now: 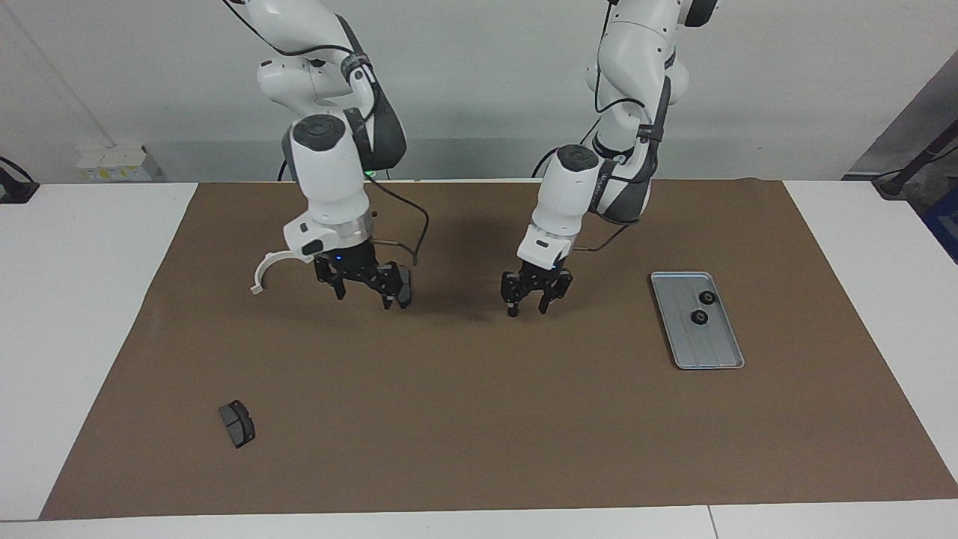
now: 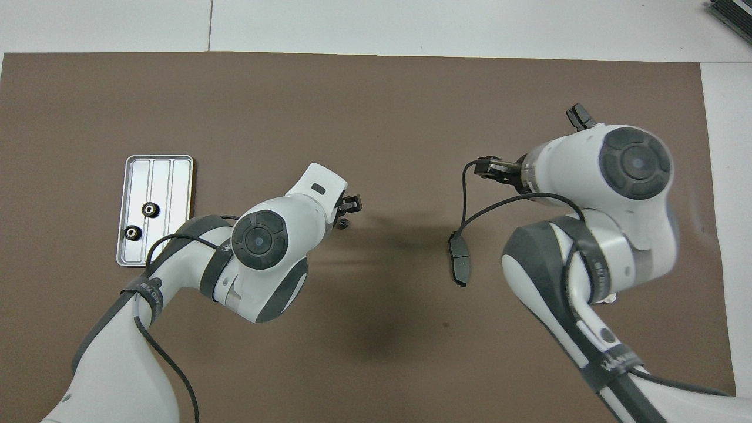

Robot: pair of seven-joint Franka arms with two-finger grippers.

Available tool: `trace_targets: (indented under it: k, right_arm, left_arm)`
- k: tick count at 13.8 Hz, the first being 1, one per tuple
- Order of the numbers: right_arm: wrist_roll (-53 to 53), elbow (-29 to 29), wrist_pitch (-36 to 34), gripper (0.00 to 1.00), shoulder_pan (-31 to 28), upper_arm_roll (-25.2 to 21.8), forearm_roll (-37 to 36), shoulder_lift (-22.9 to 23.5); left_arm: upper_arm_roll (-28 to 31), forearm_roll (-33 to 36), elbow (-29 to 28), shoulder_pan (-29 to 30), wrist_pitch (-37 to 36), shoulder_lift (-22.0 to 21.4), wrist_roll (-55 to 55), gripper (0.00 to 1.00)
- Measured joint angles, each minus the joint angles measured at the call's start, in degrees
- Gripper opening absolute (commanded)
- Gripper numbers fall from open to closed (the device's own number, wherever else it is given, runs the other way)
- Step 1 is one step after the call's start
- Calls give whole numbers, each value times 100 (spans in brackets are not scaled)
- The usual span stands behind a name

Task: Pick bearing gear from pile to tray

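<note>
Item: bearing gears, transfer from pile to tray, partly done. Tray [image 1: 724, 358]: set flat on the brown mat [image 1: 479, 419] toward the left arm's end of the table. Contents: one bearing gear [image 1: 706, 298] and a second bearing gear [image 1: 698, 317], laid close together on the ribbed floor in the half nearer the robots; these two are counted as delivered. Outstanding: a third bearing gear [image 2: 342, 223], a tiny black round part, is seen from overhead on the bare mat about midway along the table, well apart from the tray. Left gripper [image 1: 527, 305]: held low over that spot with its fingers apart. Nothing is seen clamped between them, and contact with the gear cannot be told. The step in hand is judged to be the pickup of this gear, with the carry to the tray and the release left to do. Right gripper [image 1: 363, 293]: held wide apart and empty, high over the mat beside one brake pad [image 2: 459, 264]. No part in the gear pickup is judged for this arm. Other pile parts, not for transfer: the white bracket [image 1: 260, 275], partly covered by the right arm, and the other brake pad [image 1: 237, 424], farthest from the robots. No further loose gear is made out on the mat.
</note>
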Motion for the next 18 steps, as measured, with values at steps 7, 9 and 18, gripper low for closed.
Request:
trace_targets:
  k: [7,9,18]
  right_arm:
    - [-1239,1114,-2055,100,-1131,-2,5,-568]
    - [-1401,1623,-2534,100,-1230,-1,50,-450]
    - [-1736,1965,-3480,100,-1056,191,215,-339]
  left_arm:
    - [31,561,4,-52,103,269,186,57]
    - [24,567,1,-82,89,274,248,52]
    - [29,588,14,-285,-287,280,451,33]
